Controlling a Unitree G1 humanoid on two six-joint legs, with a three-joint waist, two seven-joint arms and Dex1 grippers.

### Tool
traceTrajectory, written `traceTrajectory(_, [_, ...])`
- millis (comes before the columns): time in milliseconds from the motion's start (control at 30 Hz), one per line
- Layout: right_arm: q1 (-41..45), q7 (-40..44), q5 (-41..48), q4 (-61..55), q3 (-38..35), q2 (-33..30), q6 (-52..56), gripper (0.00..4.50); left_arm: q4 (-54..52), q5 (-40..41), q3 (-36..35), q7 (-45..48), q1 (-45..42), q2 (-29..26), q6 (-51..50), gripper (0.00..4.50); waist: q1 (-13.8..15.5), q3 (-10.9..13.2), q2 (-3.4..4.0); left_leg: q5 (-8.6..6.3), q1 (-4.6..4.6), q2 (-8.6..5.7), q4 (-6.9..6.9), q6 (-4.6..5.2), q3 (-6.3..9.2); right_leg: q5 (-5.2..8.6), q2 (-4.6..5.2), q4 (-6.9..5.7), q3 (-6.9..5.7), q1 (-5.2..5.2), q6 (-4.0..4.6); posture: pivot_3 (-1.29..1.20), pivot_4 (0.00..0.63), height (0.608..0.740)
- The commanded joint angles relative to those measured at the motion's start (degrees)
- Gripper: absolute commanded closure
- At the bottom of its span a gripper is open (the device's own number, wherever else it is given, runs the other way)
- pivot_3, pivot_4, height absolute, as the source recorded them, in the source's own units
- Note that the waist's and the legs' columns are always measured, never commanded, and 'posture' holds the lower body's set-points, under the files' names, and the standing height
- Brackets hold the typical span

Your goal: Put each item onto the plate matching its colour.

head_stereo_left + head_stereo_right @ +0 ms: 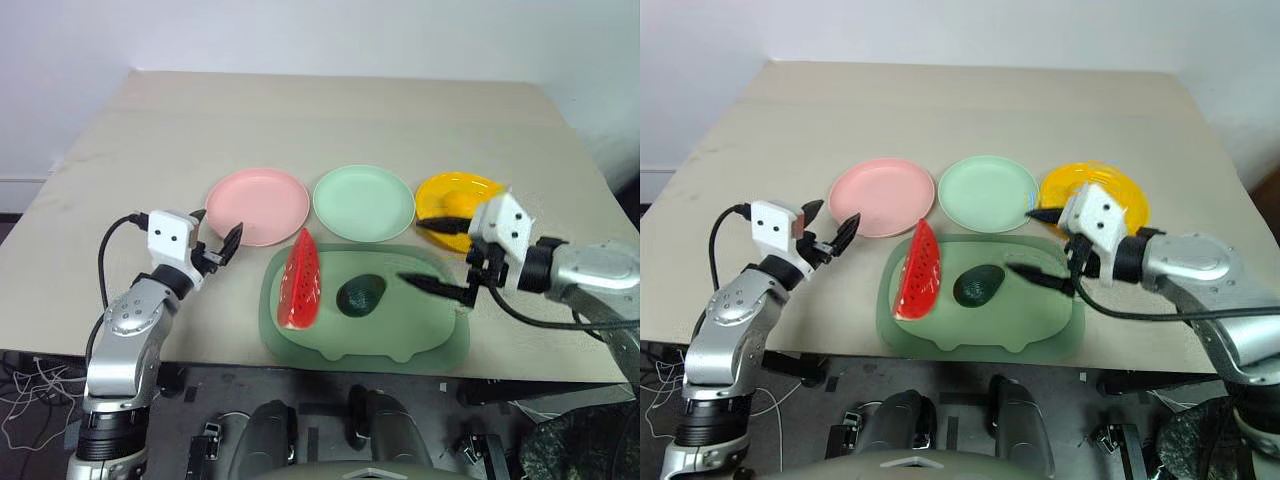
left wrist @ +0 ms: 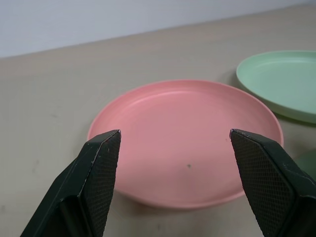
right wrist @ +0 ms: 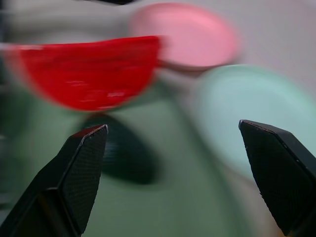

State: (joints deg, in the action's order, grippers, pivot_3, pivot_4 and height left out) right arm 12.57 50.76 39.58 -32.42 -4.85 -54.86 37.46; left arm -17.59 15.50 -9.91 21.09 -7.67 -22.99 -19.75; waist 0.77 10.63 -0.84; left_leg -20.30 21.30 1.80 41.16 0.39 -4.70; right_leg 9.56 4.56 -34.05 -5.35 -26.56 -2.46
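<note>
Two items lie unsorted on the green board point(image 1: 420, 335), watermelon wedge point(image 1: 300, 282) at nine o'clock of the avocado point(image 1: 360, 296) (mango point(image 1: 457, 205) already on the yellow plate point(image 1: 438, 188)), so the right gripper point(image 1: 412, 250) hangs wide open and empty at the avocado's three o'clock, apparently to take it, while the left gripper point(image 1: 222, 237), also open and empty, faces the pink plate point(image 1: 258, 205).

Table point(image 1: 330, 130): three plates point(image 1: 363, 203), green board point(image 1: 400, 330)
</note>
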Motion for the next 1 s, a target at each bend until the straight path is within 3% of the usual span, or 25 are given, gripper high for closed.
traceTrajectory(33, [0.5, -0.5, 2.2, -3.8, 1.9, 2.0, 1.9, 0.01, -0.3, -0.2, 0.0, 0.3, -1.0, -0.3, 0.8, 0.79, 0.0, 0.0, 0.0, 0.0, 0.0, 0.0, 0.0, 0.0, 0.0, 0.0, -0.01, 0.0, 0.0, 0.0, 0.0, 0.0, 0.15, 0.74])
traceTrajectory(167, [0.9, -1.8, -3.3, -4.6, 7.4, 3.9, -0.2, 0.01, -0.7, -0.3, 0.2, 0.1, -0.7, 0.0, 0.9, 0.79, 0.0, 0.0, -0.02, 0.0, 0.02, -0.01, -0.01, 0.0, 0.0, 0.0, -0.01, -0.01, 0.0, -0.02, 0.0, 0.0, 0.15, 0.74])
traceTrajectory(500, [7.3, 0.7, -16.8, 5.7, 18.3, 9.8, -9.0, 0.01, -1.4, -0.3, -0.1, -0.2, -0.4, 0.0, 0.8, 0.79, 0.0, 0.0, -0.03, 0.0, 0.01, -0.04, 0.0, -0.01, 0.0, 0.0, 0.0, -0.02, -0.01, -0.01, 0.0, 0.0, 0.15, 0.74])
traceTrajectory(1000, [9.8, 7.1, -25.1, 15.4, 22.5, 13.1, -15.7, 0.01, -2.7, -0.3, -0.4, -0.8, 0.6, 0.0, 0.5, 0.79, 0.0, 0.0, -0.03, 0.01, -0.01, -0.05, 0.01, -0.01, -0.01, -0.01, 0.0, -0.04, -0.01, 0.0, 0.0, 0.0, 0.15, 0.74])
